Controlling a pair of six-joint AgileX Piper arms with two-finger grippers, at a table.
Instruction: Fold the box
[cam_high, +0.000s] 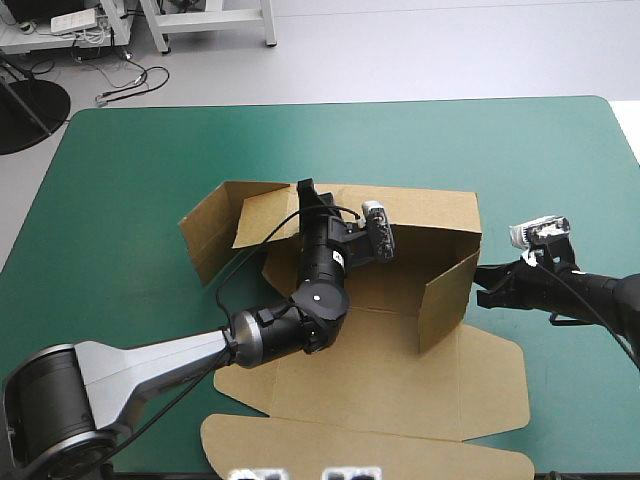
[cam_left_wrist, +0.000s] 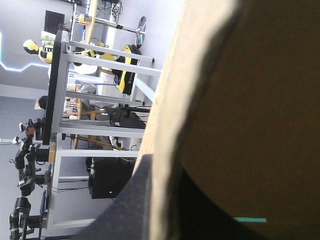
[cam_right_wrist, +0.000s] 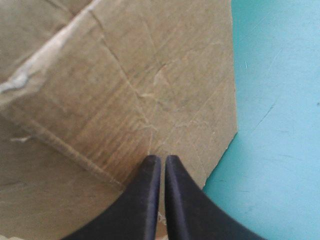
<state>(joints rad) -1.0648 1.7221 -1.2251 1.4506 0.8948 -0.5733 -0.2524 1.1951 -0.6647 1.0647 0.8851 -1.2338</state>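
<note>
Sitting near the middle of the table (cam_high: 120, 170), slightly toward its right edge, the box (cam_high: 400, 300) is half formed. Its far wall (cam_high: 420, 210) and right side wall (cam_high: 447, 300) are up, the left flap (cam_high: 205, 235) is splayed outward, and the lid panels lie flat toward the near edge. Reaching across the box floor, the left gripper (cam_high: 305, 192) looks clamped on the top edge of the far wall. Its wrist view shows one black finger on each side of the board edge. The right gripper (cam_high: 482, 285) has its fingers pressed together, tips against the outside of the right side wall, holding nothing.

Risks, as I judge them:
- The right side wall looks only propped, so a harder push could buckle it inward or slide the whole sheet toward the left edge.
- The left pinch is on a thin edge and could slip off or crease it.
- The untucked left flap could drop flat.
</note>
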